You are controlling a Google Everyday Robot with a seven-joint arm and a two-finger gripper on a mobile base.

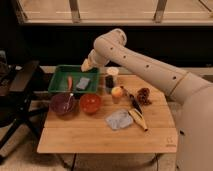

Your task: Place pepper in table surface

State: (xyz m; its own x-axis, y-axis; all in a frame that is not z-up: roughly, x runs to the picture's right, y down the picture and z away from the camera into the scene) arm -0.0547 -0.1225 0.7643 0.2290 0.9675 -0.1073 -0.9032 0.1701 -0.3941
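The pepper (pixel 70 82) is a small slender orange-red thing lying in the green tray (pixel 57 86), near its left side. The tray stands at the back left corner of the light-wood slatted table surface (pixel 100 137). My gripper (pixel 87 65) hangs at the end of the white arm, above the tray's back right part. It is up and to the right of the pepper and apart from it. Nothing shows in the gripper.
A grey sponge (pixel 83 83) lies in the tray. On the table are a purple bowl (pixel 62 103), an orange-red bowl (pixel 90 103), a round fruit (pixel 117 91), a dark can (pixel 109 82), a banana (pixel 138 119), a grey cloth (pixel 119 119). A dark chair (pixel 17 95) stands left.
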